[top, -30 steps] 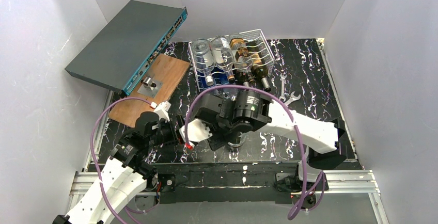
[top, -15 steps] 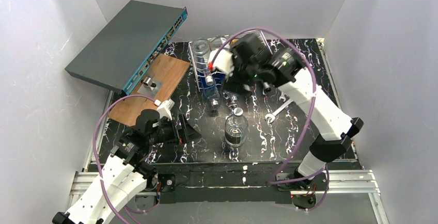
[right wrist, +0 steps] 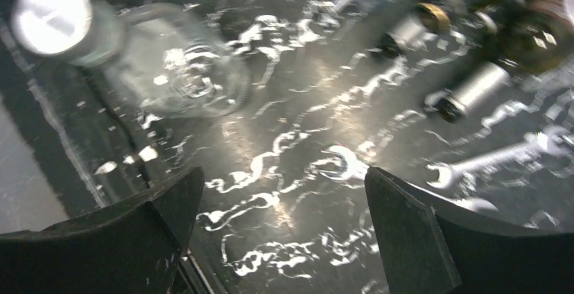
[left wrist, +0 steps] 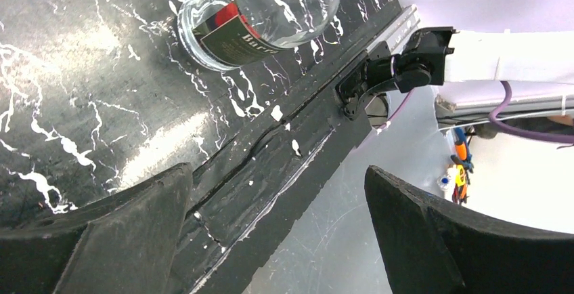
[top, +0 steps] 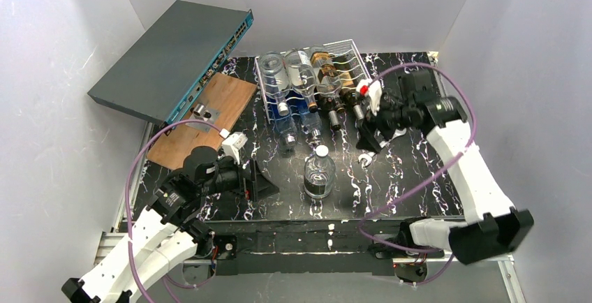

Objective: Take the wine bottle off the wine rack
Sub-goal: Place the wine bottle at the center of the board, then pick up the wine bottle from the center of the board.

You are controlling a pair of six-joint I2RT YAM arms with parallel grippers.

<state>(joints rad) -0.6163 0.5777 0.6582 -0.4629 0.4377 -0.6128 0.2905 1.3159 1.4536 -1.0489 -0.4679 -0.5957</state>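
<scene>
Black marbled desk [top: 349, 193], with a grey network switch [top: 171, 58] propped at back left. The white wine rack [top: 352, 55] sits at the back with dark bottles [top: 347, 91] lying in it, labels unreadable. The clear wine bottle [top: 319, 174] stands upright near the front edge, off the rack. Now the left end effector [top: 262, 181] and right end effector [top: 373, 135] both gape wide, holding nothing. The right wrist view is blurred.

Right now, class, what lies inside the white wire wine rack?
The wine rack holds clear bottles on the left and darker bottles to the right, lying side by side, necks toward the arms. Whatever is beneath them is covered.
</scene>
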